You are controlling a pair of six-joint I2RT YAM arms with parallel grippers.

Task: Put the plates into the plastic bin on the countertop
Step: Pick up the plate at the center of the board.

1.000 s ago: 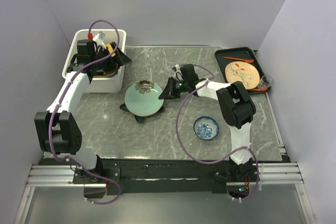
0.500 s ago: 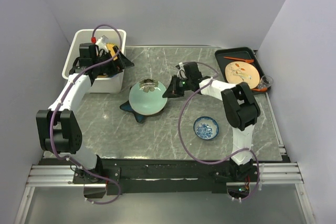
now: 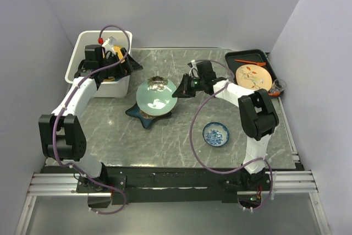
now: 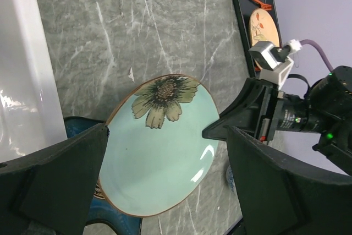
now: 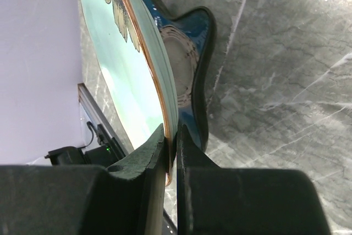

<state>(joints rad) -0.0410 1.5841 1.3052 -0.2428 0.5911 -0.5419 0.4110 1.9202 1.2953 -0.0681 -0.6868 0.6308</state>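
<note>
right gripper (image 3: 177, 92) pinches green plate (image 3: 155, 96) by its rim, tilted over star plate (image 3: 142, 117) on countertop (image 3: 170, 136) right of bin (image 3: 87, 39); left gripper (image 3: 127, 65) hangs wide open above bin's right wall.

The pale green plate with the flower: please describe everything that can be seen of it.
The pale green plate is round, glossy, seemingly ceramic, with a thin brown rim and one brownish flower near its far edge. The right gripper is shut on its right rim. It partly covers the dark teal star-shaped plate on the countertop; whether they touch cannot be told.
</note>
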